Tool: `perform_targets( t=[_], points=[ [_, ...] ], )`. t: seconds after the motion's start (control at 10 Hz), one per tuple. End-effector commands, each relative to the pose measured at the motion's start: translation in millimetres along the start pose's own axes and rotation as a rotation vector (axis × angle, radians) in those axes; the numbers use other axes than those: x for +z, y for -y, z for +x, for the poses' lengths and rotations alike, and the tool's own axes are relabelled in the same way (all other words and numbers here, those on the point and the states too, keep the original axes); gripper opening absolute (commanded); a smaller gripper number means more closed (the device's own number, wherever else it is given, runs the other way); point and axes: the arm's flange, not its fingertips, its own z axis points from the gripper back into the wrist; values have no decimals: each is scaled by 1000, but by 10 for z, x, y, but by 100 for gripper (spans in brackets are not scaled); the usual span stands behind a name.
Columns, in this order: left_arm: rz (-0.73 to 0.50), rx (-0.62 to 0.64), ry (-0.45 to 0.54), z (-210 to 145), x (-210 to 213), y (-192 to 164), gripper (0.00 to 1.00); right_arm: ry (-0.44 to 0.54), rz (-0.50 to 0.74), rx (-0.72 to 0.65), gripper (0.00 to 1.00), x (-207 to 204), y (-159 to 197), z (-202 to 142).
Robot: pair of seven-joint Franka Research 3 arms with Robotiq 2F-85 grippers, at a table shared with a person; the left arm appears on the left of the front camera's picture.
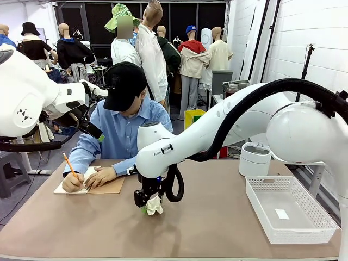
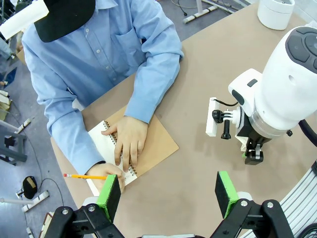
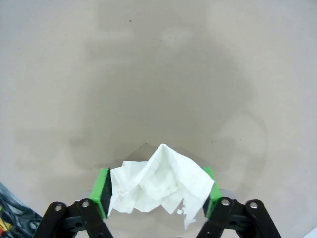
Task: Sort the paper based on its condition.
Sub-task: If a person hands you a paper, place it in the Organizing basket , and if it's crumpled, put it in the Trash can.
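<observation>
paper (image 1: 155,205), crumpled, sits in the right pincer (image 1: 148,204) low over the tabletop (image 1: 217,228), front view. left wrist: left pincer (image 2: 168,196) gapes wide above the tabletop. right wrist: green pads (image 3: 103,198) clasp the paper on both sides.

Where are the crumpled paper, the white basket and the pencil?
crumpled paper (image 3: 158,191): right wrist view, middle of the wad.
white basket (image 1: 304,235): front view, near wall.
pencil (image 2: 84,176): left wrist view, mid-shaft.

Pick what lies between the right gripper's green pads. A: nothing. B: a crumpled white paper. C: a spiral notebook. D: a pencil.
B: in the right wrist view the crumpled white paper fills the gap between the pads of the right gripper, touching both.
</observation>
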Motion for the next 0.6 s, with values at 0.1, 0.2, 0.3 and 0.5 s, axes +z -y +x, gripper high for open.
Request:
perform_targets(
  t=[0.1,0.2,0.3,0.5],
  points=[
    [1,2,2,0,8,-9,100,-28,18,-12,66,10,-23,43],
    [1,2,2,0,8,-9,100,-31,27,-20,47,12,-21,29],
    [1,2,2,0,8,-9,100,-29,30,-22,28,15,-21,25],
    [1,2,2,0,8,-9,100,-29,44,-17,0,17,-8,27]
  ],
)
